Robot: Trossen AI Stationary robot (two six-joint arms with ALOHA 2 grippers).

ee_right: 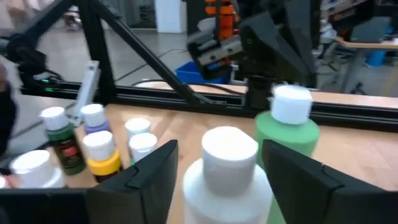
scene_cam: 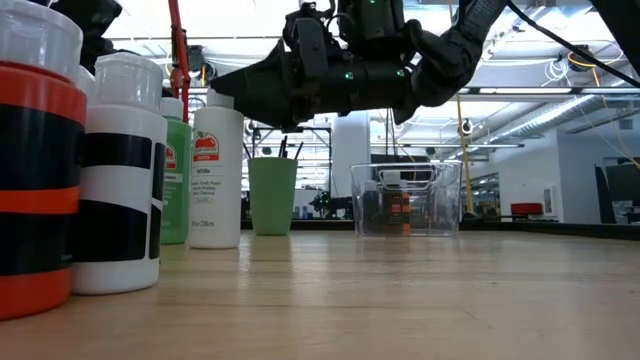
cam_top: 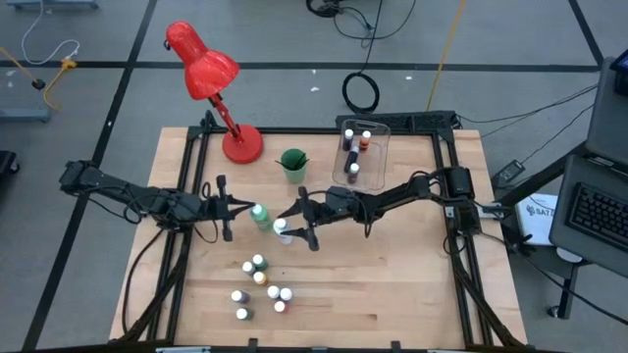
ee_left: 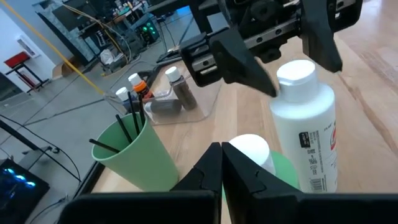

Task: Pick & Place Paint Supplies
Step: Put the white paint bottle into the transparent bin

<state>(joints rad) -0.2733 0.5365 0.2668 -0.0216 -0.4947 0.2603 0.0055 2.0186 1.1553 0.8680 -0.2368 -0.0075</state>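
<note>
The tall white bottle stands upright on the table. My right gripper reaches in from the table's right, open, with one finger on either side of the bottle's cap and a gap on both sides. The tall green bottle stands just left of it. My left gripper is shut, its tips right at the green bottle's white cap. Several small paint bottles stand nearer the front edge. Dark brushes stick up out of the green cup. My left gripper's shut tips come level from the table's left, close against the green bottle's cap. I cannot tell whether they touch it. The bottle stands upright on the table.
A red desk lamp stands at the far left. The clear bin at the far side holds a few small bottles. Small bottles loom close in the low view. Bare wood lies to the right front.
</note>
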